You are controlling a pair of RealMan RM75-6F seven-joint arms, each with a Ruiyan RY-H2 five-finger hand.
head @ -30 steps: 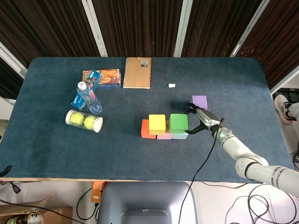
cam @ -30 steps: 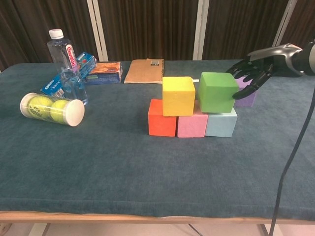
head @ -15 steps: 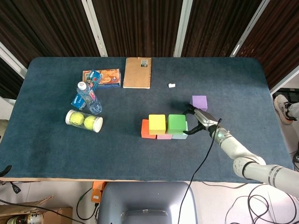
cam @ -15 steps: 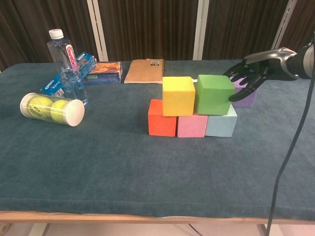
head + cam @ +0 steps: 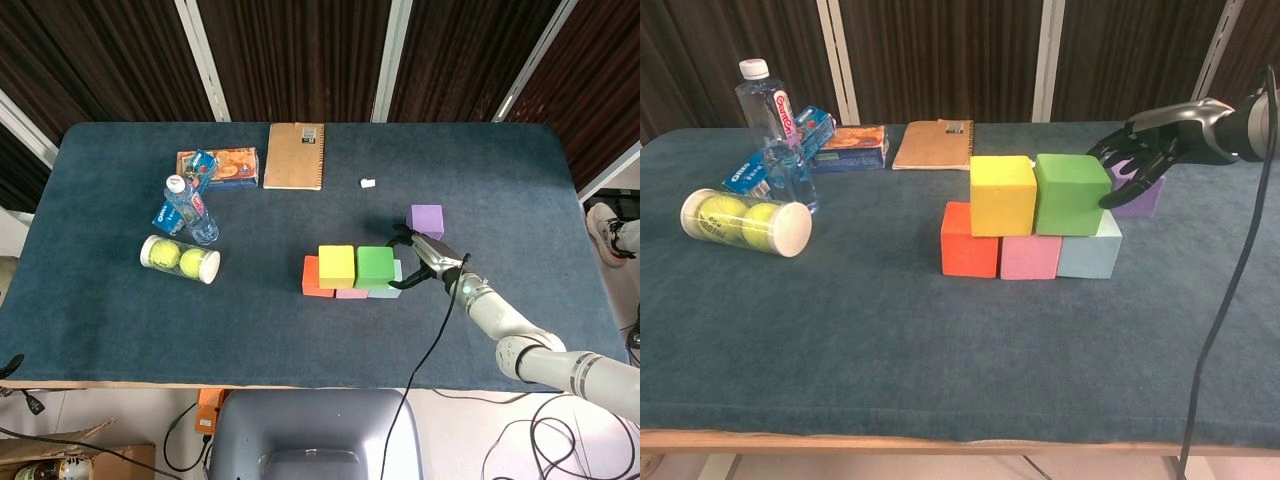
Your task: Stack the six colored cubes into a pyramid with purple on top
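While its fingers spread against the right face of the green cube (image 5: 1072, 194), the right hand (image 5: 1132, 160) holds nothing, open. Green sits beside the yellow cube (image 5: 1002, 195) on the second tier, over the red cube (image 5: 969, 253), pink cube (image 5: 1030, 256) and light-blue cube (image 5: 1090, 249). The purple cube (image 5: 427, 218) lies on the counter (image 5: 500, 180) just behind the hand. Risk: a harder push could slide green and yellow off the base row; a careless pull-back could knock purple away. Left hand barely visible.
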